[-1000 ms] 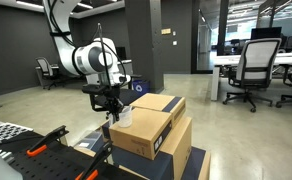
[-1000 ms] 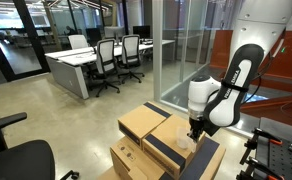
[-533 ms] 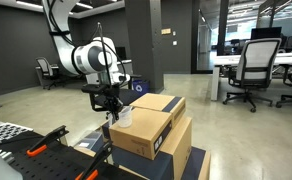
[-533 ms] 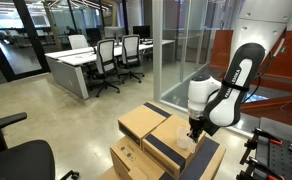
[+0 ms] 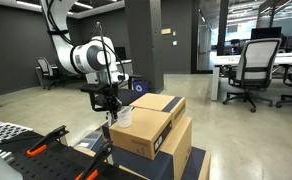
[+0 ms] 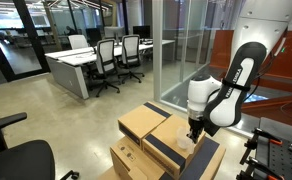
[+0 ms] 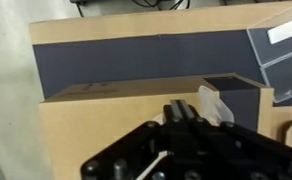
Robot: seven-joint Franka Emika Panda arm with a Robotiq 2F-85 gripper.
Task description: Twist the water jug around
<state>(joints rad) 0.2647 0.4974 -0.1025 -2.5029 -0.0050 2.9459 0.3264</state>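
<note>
In an exterior view the jug (image 5: pixel 124 117) stands on the near box (image 5: pixel 146 131), at its 10 o'clock corner. A second box (image 5: pixel 161 103) lies behind, at 1 o'clock from the jug. A chair (image 5: pixel 254 68) stands at 3 o'clock, well apart.

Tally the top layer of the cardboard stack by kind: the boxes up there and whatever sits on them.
Boxes: 2
Jug: 1
Total: 3
</note>
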